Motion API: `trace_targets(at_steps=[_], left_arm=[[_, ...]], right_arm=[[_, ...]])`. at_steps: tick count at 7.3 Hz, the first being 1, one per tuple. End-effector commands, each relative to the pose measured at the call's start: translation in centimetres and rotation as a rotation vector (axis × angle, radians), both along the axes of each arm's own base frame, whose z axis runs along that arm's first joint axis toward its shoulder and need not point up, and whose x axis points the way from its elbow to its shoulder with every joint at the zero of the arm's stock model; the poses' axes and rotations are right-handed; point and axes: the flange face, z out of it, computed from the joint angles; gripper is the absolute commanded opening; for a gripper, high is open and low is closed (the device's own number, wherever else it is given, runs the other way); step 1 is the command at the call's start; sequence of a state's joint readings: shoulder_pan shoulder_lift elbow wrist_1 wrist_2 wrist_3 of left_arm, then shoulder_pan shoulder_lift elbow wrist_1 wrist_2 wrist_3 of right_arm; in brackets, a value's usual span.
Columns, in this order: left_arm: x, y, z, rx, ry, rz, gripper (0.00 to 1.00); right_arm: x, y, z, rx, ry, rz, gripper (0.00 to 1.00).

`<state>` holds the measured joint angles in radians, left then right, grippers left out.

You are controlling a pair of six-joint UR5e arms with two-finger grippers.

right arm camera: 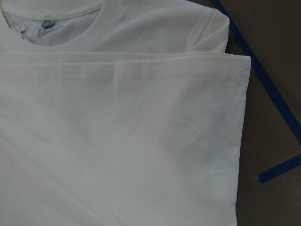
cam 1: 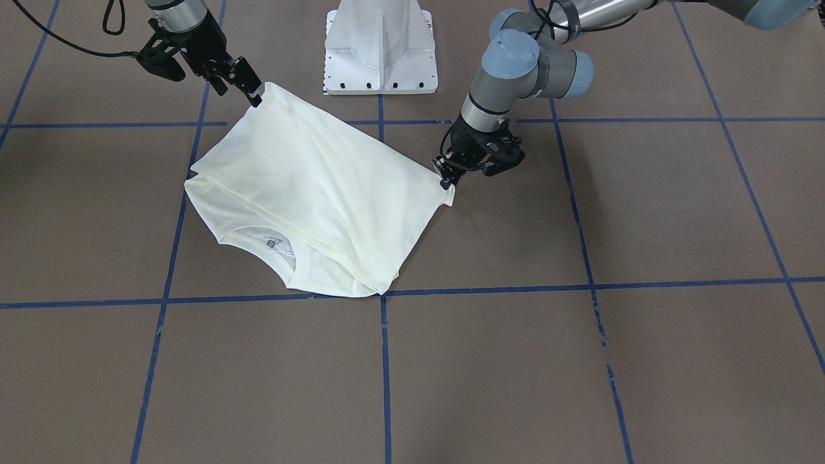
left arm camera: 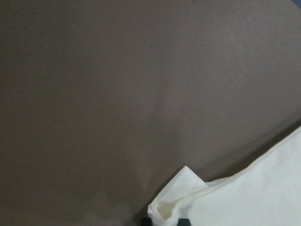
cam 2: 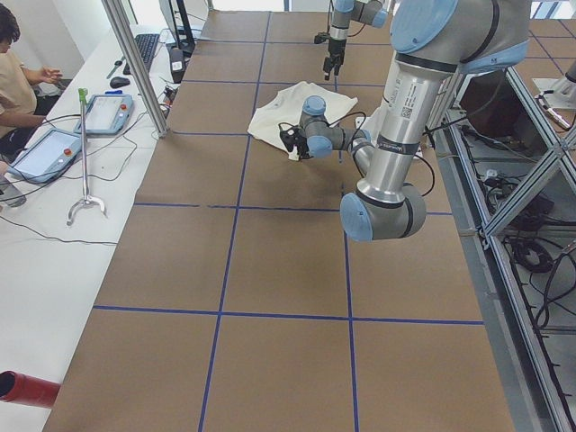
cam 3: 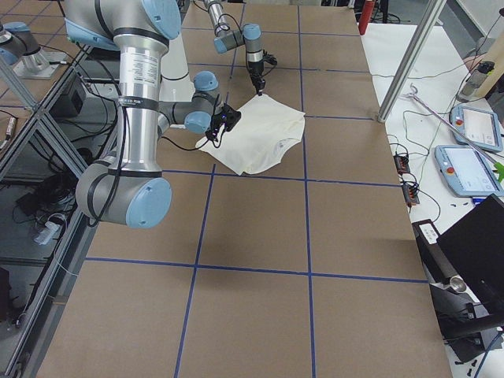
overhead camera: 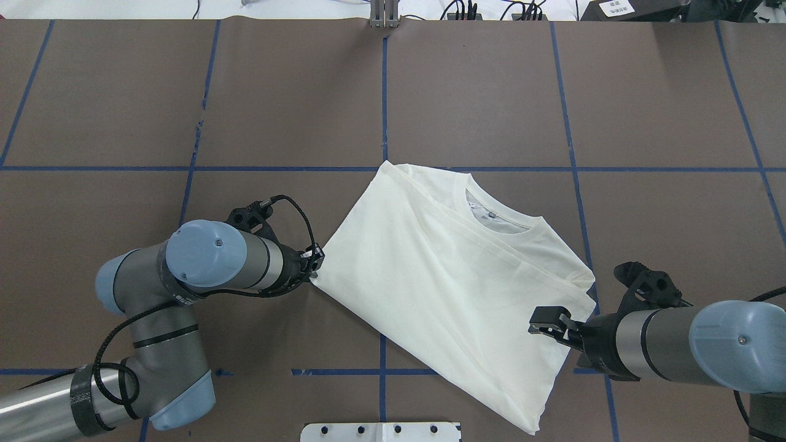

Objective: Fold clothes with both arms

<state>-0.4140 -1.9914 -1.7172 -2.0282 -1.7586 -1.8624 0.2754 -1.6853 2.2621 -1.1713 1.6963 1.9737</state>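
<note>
One corner of cream-white shirt (cam 1: 322, 187) pinched by black open-frame left gripper (cam 1: 448, 179). Right gripper (cam 1: 209, 74) gapes empty (lone pull could skew layers).

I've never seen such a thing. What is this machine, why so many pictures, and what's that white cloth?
It is a robot with two jointed metal arms, the left arm and the right arm, each ending in a pincer. Two pictures look down on the table, one from behind the robot, one facing it; two look along it from its ends; two come from cameras on the wrists. On the brown table lies a cream shirt, partly folded, neck opening showing. The left pincer pinches one corner of it. The right pincer is by the opposite side; it is open and grips nothing.
</note>
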Motion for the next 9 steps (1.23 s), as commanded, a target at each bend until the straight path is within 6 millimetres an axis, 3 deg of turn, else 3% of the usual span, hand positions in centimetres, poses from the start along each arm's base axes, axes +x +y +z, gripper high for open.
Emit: trace_targets(at_steps=[1, 2, 3, 4, 5, 6, 7, 8, 9], left_arm=[[-0.7, -0.4, -0.1, 0.067, -0.009, 0.029, 0.0], [-3.6, -4.3, -0.1, 0.169, -0.038, 0.023, 0.0], [-8.0, -10.3, 1.2, 0.255, -0.105, -0.018, 0.0], [-8.2, -16.9, 2.3, 0.237, -0.158, -0.082, 0.0], [-5.5, -24.0, -1.0, 0.213, -0.182, -0.133, 0.0], [-4.3, -27.6, -4.0, 0.22, -0.153, -0.172, 0.0], [-4.6, -29.4, -4.9, 0.231, -0.143, -0.191, 0.0], [-4.9, -29.6, -6.1, 0.235, -0.131, -0.193, 0.0], [-5.6, -28.7, -7.6, 0.242, -0.095, -0.173, 0.57]], right_arm=[[-0.1, -0.2, 0.0, 0.01, 0.001, 0.015, 1.0], [-0.3, -0.2, -0.3, 0.013, -0.01, 0.012, 1.0], [-0.6, -0.3, -1.0, 0.018, -0.027, 0.013, 1.0], [-1.8, -0.6, -3.6, 0.034, -0.085, 0.013, 1.0], [-3.6, -1.2, -5.1, 0.044, -0.116, 0.016, 1.0], [-5.2, -1.4, -5.1, 0.043, -0.115, 0.011, 1.0], [-7.5, -2.0, -6.6, 0.05, -0.14, 0.011, 1.0], [-10.3, -2.9, -7.1, 0.053, -0.137, 0.02, 1.0], [-11.7, -3.6, -7.2, 0.067, -0.122, 0.049, 1.0]])
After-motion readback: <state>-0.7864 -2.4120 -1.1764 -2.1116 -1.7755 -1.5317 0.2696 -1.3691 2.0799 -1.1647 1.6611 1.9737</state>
